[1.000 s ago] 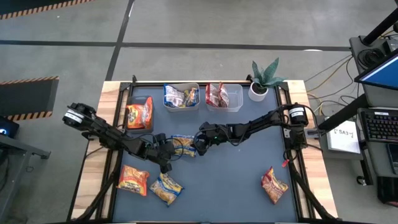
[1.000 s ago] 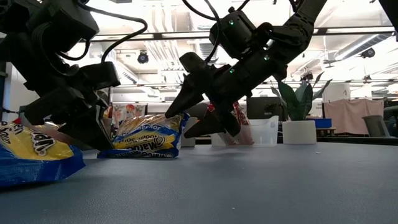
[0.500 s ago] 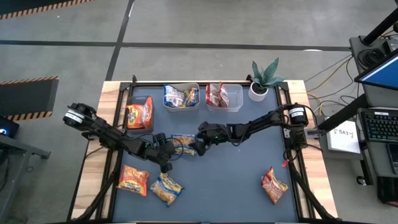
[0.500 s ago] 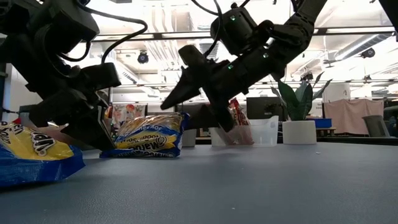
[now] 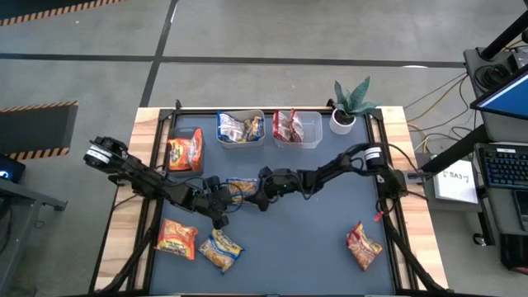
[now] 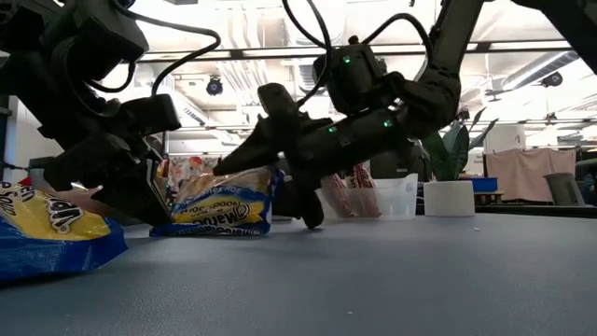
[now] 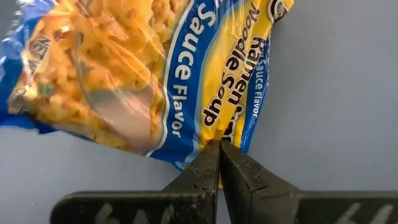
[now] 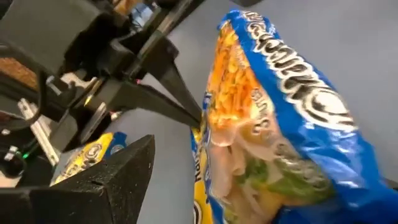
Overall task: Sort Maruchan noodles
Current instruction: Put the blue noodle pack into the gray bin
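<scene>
Near the table's middle, the left gripper [image 7: 219, 163] pinches the edge of a yellow-and-blue Maruchan packet [image 5: 241, 191], while the right gripper [image 6: 280, 173] straddles its far end, fingers wide apart. To take it cleanly, the right should probably close on the packet's body before the left lets go, then carry it toward the tub of blue packets [image 5: 240, 128].

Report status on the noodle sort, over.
Left gripper shut on edge of yellow-and-blue packet, mid-table. Right gripper open, straddling that packet's other end. Four loose packets on the mat; tubs part-filled. Nothing in the way.

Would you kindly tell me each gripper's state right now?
Left gripper: shut on the yellow-and-blue crinkly plastic noodle packet.
Right gripper: open, straddling that packet.
</scene>
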`<state>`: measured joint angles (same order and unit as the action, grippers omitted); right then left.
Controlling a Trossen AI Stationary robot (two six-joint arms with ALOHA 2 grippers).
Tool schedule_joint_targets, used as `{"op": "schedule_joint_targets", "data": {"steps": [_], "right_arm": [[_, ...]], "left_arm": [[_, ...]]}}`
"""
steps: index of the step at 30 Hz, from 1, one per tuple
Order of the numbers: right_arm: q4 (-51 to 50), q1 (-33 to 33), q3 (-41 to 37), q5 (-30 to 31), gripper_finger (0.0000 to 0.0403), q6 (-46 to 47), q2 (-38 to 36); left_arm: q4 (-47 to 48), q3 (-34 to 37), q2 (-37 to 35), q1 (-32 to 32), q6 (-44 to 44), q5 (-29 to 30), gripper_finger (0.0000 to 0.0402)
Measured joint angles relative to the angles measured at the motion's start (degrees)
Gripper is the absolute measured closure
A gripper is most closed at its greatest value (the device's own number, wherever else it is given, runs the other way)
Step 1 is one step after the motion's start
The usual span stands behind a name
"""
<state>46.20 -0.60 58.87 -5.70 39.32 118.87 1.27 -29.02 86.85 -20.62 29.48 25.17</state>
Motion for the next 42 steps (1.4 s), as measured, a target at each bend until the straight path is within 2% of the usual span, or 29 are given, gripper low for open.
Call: {"op": "schedule_joint_targets", "data": {"steps": [7, 30, 36, 42], "right_arm": [[1.2, 0.2, 0.0, -0.9, 0.0120, 0.2, 0.2], [0.6, 0.2, 0.0, -0.7, 0.0255, -0.3, -0.3], [0.6, 0.2, 0.0, -0.5, 0.0267, -0.4, -0.3], [0.6, 0.2, 0.0, -0.4, 0.0268, -0.8, -0.3]], "left_arm": [[-0.3, 0.0, 0.0, 0.0, -0.1, 0.2, 0.0402], [-1.8, 0.0, 0.1, 0.0, 0.6, 0.3, 0.0402], [-2.0, 0.0, -0.1, 0.0, 2.0, 0.3, 0.0398], [-1.9, -0.1, -0.8, -0.2, 2.5, -1.1, 0.0361]]}}
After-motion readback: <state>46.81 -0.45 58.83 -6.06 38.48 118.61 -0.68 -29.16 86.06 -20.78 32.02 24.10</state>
